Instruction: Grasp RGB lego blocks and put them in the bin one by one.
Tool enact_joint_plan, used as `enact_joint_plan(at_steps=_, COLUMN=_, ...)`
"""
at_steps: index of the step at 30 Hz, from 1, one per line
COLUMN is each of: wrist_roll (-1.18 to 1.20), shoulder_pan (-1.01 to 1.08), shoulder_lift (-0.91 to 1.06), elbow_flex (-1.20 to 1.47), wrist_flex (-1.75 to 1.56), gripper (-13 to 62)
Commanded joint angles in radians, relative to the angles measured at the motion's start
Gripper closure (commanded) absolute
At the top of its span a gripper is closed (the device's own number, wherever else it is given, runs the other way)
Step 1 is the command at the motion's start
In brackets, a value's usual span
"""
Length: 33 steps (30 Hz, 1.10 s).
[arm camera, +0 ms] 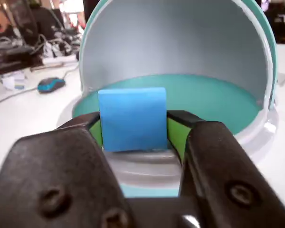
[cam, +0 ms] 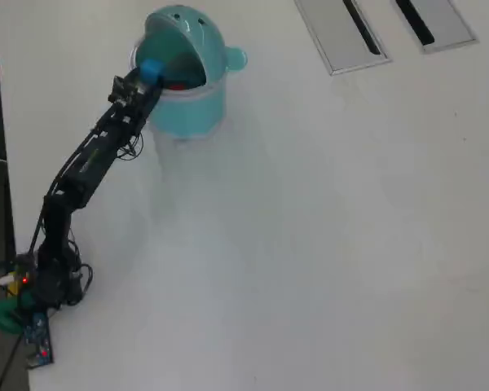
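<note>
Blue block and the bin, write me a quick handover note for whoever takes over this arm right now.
Pincer: shut on the blue block, held at the mouth of the bin, under its hood.
Blue block: not yet released.
Red block: something red shows inside the bin in the overhead view, probably already dropped.
Yellow-green block: not visible on the table; it may be in the bin, but I cannot confirm it.
Left: open the pincer over the bin, pull back, then check for the yellow-green block.
</note>
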Motion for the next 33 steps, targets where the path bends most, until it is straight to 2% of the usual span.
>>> enact_joint_plan(at_steps=1, wrist_roll=-0.057, shoulder_pan=-0.012, shoulder_lift=0.025, elbow_flex=-0.137, wrist_flex=-0.077, gripper=28.1)
enact_joint_plan(at_steps=5, wrist_roll=-0.114, shoulder_pan=-0.015, shoulder_lift=0.025, elbow_flex=-0.14, wrist_flex=-0.078, gripper=23.9)
enact_joint_plan(at_steps=11, wrist_roll=-0.118, shoulder_pan=-0.017, shoulder_lift=0.066, elbow_flex=-0.14, wrist_flex=-0.078, gripper=24.0)
enact_joint_plan(at_steps=24, wrist_roll=0.084, shoulder_pan=0.127, shoulder_lift=0.43, elbow_flex=0.179, wrist_flex=-0.089, gripper=23.9)
enact_joint_plan(at_steps=33, wrist_roll=0.199, shoulder_pan=0.221, shoulder_lift=0.611, elbow_flex=0.399, wrist_flex=-0.189, gripper=23.9)
